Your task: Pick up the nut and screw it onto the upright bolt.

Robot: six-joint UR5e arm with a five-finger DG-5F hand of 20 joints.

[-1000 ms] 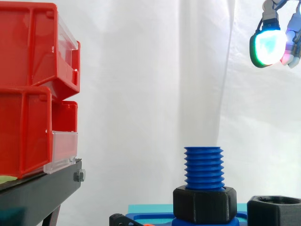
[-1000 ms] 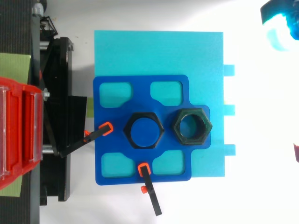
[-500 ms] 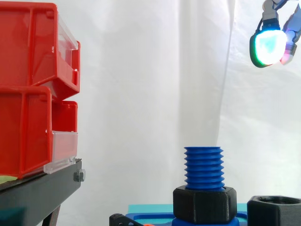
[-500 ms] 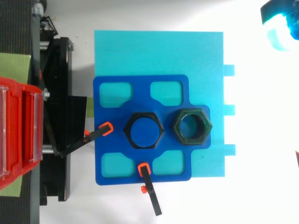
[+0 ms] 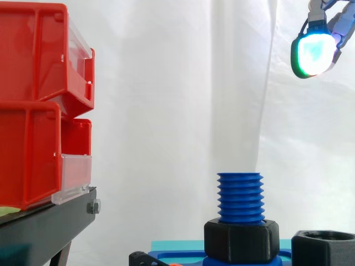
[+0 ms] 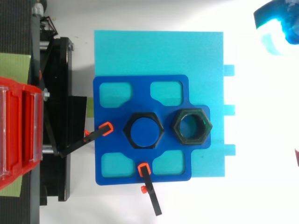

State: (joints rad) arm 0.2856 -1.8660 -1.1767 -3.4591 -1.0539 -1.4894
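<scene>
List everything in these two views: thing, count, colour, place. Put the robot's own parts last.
bolt: one, blue, upright at the middle of the plate
hex collar: one, black, around the bolt's foot
nut: one, dark, flat on the plate, right of the bolt
plate: one, blue with cut-outs, on the sheet
sheet: one, cyan, under the plate
clamps: two, black with orange tips, at the plate's left and lower edges
bins: two, red, stacked at left
stand: one, black, under the bins
curtain: one, white, behind
hand: one, glowing cyan-green, upper right, high above the nut
</scene>
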